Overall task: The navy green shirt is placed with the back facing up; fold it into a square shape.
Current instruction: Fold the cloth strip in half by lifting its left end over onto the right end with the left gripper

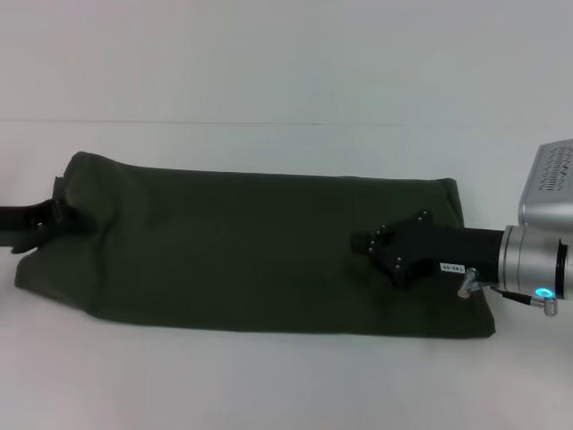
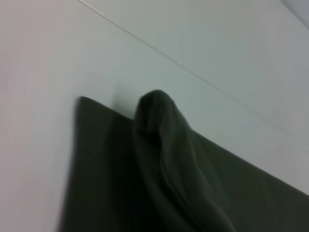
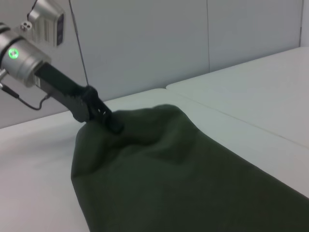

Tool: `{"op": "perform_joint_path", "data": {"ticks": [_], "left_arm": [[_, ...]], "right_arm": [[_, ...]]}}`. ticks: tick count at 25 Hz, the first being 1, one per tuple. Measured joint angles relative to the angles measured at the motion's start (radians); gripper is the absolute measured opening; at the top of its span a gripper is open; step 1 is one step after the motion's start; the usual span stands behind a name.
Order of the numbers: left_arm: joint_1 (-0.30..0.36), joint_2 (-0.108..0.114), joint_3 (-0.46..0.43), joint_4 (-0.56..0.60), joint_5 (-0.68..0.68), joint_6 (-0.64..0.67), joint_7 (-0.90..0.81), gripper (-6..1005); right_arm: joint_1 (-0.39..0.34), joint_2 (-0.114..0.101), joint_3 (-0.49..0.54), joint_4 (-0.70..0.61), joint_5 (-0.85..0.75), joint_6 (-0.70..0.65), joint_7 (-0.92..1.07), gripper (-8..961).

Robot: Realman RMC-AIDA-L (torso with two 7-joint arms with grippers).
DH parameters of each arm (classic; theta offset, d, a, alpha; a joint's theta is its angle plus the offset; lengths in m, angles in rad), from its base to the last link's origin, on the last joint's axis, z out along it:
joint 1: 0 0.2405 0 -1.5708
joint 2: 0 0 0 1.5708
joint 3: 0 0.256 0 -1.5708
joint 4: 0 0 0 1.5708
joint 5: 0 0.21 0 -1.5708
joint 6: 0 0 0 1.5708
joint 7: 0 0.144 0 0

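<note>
The navy green shirt (image 1: 242,242) lies as a long, wide band across the white table, its long sides running left to right. My left gripper (image 1: 61,215) is at the band's far left end, shut on the fabric edge. In the right wrist view that same left gripper (image 3: 113,123) pinches the shirt (image 3: 183,183) and draws it up into a small peak. The left wrist view shows a raised fold of the shirt (image 2: 164,145) close up. My right gripper (image 1: 360,242) reaches in from the right and sits low over the shirt's right part.
The white table (image 1: 269,376) extends all around the shirt, with a seam line (image 1: 179,123) running behind it. A pale wall (image 3: 145,43) stands beyond the table. The right arm's silver wrist (image 1: 537,260) hangs just right of the shirt's right end.
</note>
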Motion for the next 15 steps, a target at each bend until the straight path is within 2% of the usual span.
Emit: {"op": "perform_joint_path", "data": {"ticks": [1,4,7,15], "left_arm": [[0.000,0.000,0.000,0.000,0.000,0.000,0.000,58],[-0.032,-0.019,-0.001,0.050,-0.015,0.097,-0.039,58],[-0.054,-0.027,0.005,0.059,-0.014,0.123,-0.045,58],[-0.046,-0.030,0.010,0.053,0.003,0.082,-0.050,57]], "right_arm": [[-0.002,0.000,0.001,0.000,0.000,0.000,0.000,0],[-0.008,0.000,0.005,0.000,0.000,0.001,0.000,0],[-0.013,0.000,0.005,0.000,0.000,0.002,0.000,-1],[-0.016,0.001,0.006,0.002,0.000,0.001,0.000,8]]}}
